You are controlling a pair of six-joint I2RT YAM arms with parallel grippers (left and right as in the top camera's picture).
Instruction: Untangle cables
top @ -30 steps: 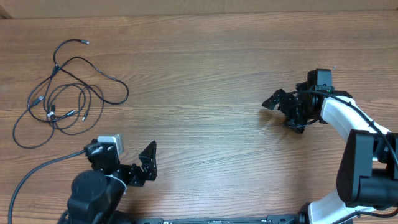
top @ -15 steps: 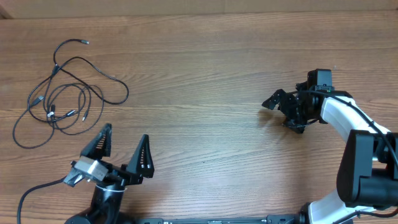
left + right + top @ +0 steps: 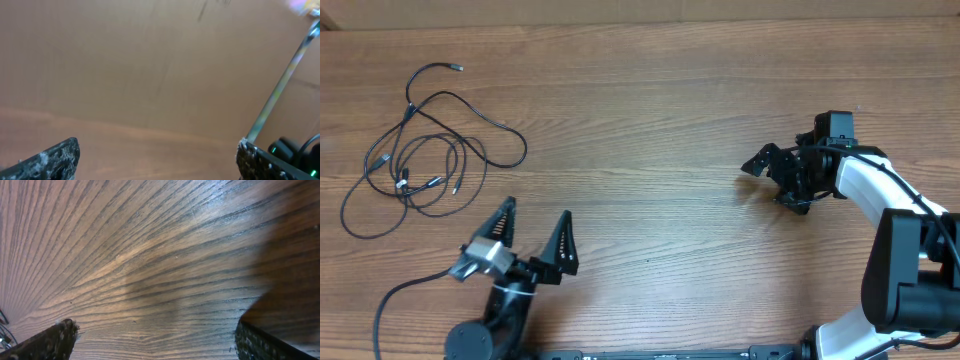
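Soft, even light falls on the table. The overhead view is bright and crisp, with only a faint shadow on the wood under the right gripper. The right wrist view is sharp: the table's grain fans out with wide-angle bend, with a pale sheen mid-board and a dark shadow towards the right. The left wrist view is smeared and unfocused — a dull brown haze.
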